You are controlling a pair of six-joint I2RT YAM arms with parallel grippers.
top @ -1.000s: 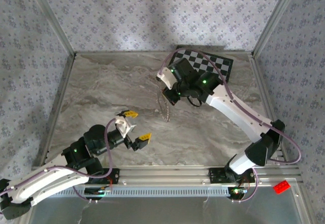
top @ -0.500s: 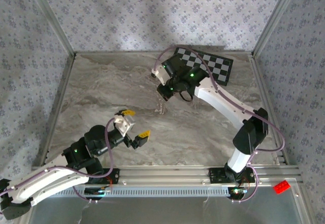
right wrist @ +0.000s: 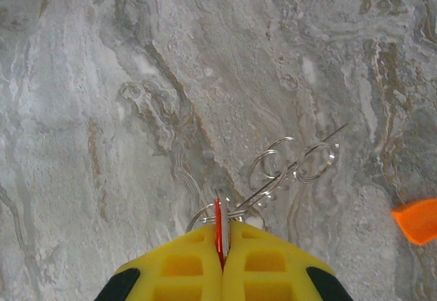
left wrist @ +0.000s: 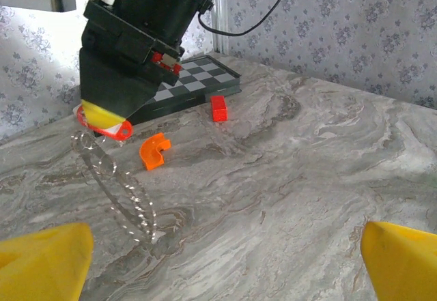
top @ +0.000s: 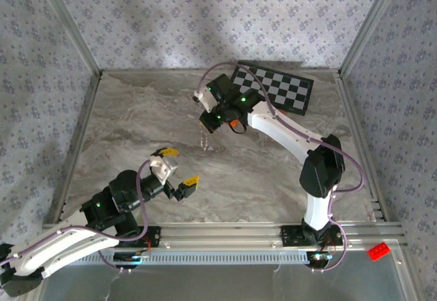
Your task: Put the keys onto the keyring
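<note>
The right hand is pinched shut on the red key. The keyring dangles from that pinch, its long axis near upright and its lower end about on the table. The left hand, its 2 fingers spread wide, sits well apart, aimed at the loop straight ahead.

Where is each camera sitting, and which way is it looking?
Top external: high up behind, looking down at the table; left gripper and right gripper show.
Left wrist: well above the table, facing the right gripper and hanging keyring; own yellow fingertips show.
Right wrist: looking straight down; its fingers pinch the red key.
Shared: both wrist views show keyring and orange arc.
</note>
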